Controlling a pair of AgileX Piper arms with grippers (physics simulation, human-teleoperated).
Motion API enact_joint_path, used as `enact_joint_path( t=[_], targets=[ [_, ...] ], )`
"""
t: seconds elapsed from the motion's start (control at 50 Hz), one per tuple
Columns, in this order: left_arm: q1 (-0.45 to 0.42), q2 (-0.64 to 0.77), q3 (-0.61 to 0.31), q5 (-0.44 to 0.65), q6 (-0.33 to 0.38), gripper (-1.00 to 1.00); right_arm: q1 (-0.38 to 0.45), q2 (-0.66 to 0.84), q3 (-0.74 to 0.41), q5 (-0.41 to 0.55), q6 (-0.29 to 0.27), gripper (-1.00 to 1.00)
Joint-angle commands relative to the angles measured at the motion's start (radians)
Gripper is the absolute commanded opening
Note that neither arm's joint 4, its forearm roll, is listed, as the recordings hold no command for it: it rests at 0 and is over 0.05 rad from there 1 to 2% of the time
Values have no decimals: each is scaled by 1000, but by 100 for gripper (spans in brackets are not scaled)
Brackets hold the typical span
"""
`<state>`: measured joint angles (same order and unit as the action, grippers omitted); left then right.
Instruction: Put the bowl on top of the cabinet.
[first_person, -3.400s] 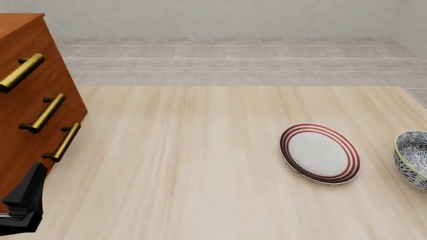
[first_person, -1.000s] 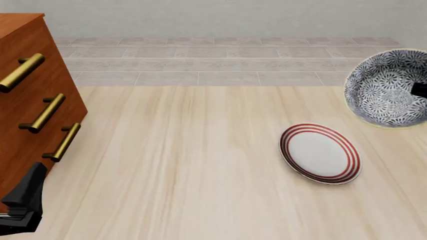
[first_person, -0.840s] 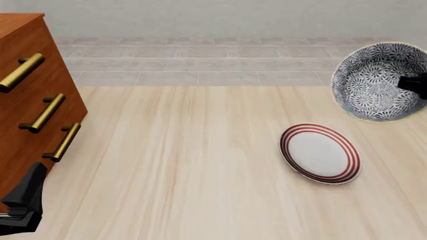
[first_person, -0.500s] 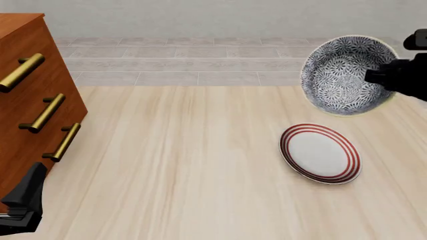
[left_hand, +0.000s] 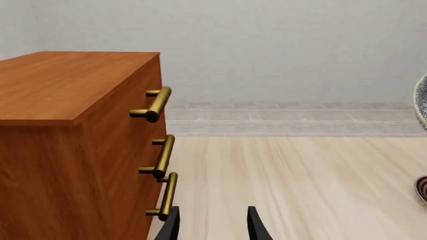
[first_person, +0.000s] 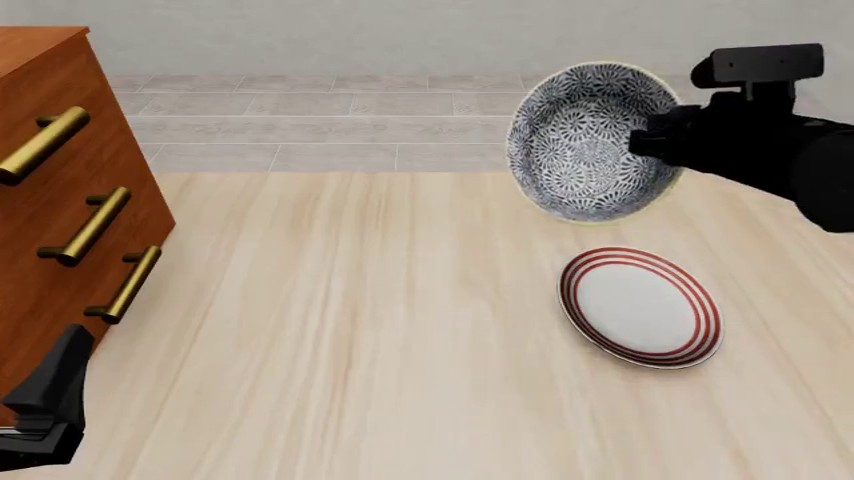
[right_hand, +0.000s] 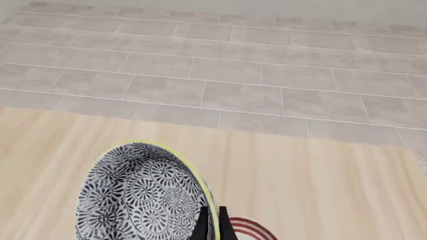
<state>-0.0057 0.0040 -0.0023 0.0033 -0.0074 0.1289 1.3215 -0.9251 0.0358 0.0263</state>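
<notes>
Blue-patterned bowl (first_person: 589, 140): I hold it aloft, tilted, above the table's far right.
Right gripper (first_person: 661, 140): clamped on its rim.
Left gripper (left_hand: 212, 227): fingers apart, empty, near left.
Cabinet (first_person: 60, 200): far left, 3 brass handles.
Plate (first_person: 641, 307): below the bowl.

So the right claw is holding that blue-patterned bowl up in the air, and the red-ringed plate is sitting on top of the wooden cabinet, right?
Not quite. The red-ringed white plate lies on the pale wooden table, not the reddish-brown cabinet, as the front view shows. The right gripper does hold the blue-patterned bowl aloft.
</notes>
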Motion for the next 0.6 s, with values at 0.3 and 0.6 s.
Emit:
enact_joint_path(
  t=[0.3, 0.6],
  targets=[
    [5, -2, -1, 1, -1, 100, 192, 43, -85, 0, -7, -100],
    [6, 0, -2, 1, 0, 100, 294, 99, -147, -15, -10, -100]
  ],
)
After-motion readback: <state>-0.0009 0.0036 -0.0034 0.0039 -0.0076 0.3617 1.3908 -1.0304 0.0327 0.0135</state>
